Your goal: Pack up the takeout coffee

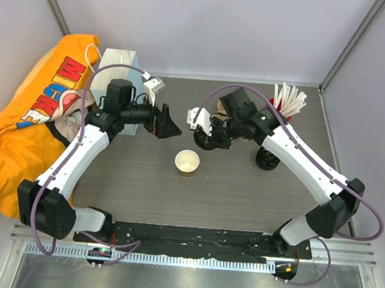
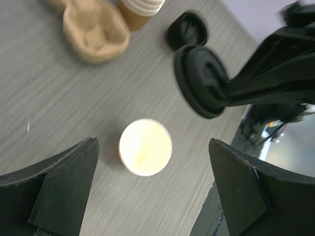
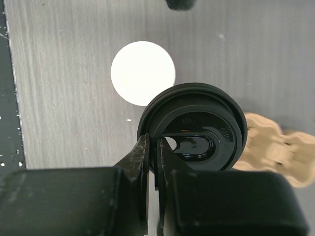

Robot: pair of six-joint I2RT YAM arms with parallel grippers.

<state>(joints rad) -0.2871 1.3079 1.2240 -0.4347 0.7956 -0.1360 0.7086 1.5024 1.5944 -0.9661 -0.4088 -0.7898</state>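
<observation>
A small brown paper cup (image 1: 187, 162), white inside and with no lid on it, stands upright mid-table; it also shows in the left wrist view (image 2: 145, 147) and the right wrist view (image 3: 142, 73). My right gripper (image 1: 209, 136) (image 3: 153, 143) is shut on the rim of a round black lid (image 3: 197, 125), held above the table just behind and to the right of the cup; the lid also shows in the left wrist view (image 2: 201, 81). My left gripper (image 1: 170, 124) (image 2: 152, 189) is open and empty, hovering behind and left of the cup.
A moulded pulp cup carrier (image 2: 96, 29) (image 3: 275, 147) and a stack of lidless brown cups (image 2: 141, 7) lie behind the right gripper. Loose black lids (image 1: 267, 158) sit at the right, white sticks (image 1: 288, 98) at the back right. A white bag (image 1: 121, 67) and orange cloth (image 1: 18, 129) are at the left.
</observation>
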